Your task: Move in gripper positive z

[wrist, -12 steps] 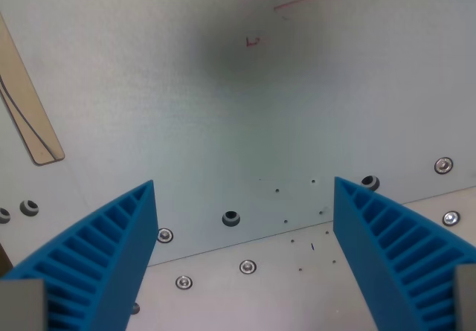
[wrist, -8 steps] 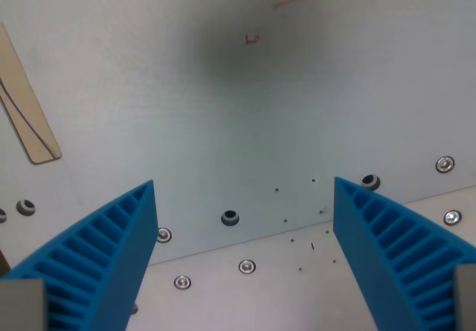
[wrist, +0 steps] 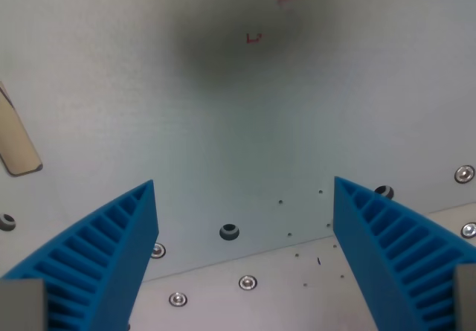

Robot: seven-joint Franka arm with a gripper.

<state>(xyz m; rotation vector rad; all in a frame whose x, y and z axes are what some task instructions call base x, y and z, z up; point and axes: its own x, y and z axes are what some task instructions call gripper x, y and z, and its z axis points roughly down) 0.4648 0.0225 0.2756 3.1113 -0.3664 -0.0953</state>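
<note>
My gripper [wrist: 244,190] is open and empty. Its two blue ribbed fingers [wrist: 97,264] rise from the bottom corners of the wrist view, one at the left and one at the right [wrist: 398,253]. Between and beyond them lies a pale grey-green metal table plate [wrist: 238,137], close below. Nothing lies between the fingers. A dark soft shadow [wrist: 223,41] falls on the plate near the top, beside small red pen marks [wrist: 253,38].
A beige strip [wrist: 15,149] lies at the wrist view's left edge. Screws [wrist: 247,282] and dark holes [wrist: 229,232] line the seam between the two table plates near the bottom. More screws [wrist: 464,173] sit at the right edge.
The whole scene has spread outward and grown slightly: the beige strip slid off to the left, the screws shifted down and outward. The camera has moved closer to the plate. The fingers stay open.
</note>
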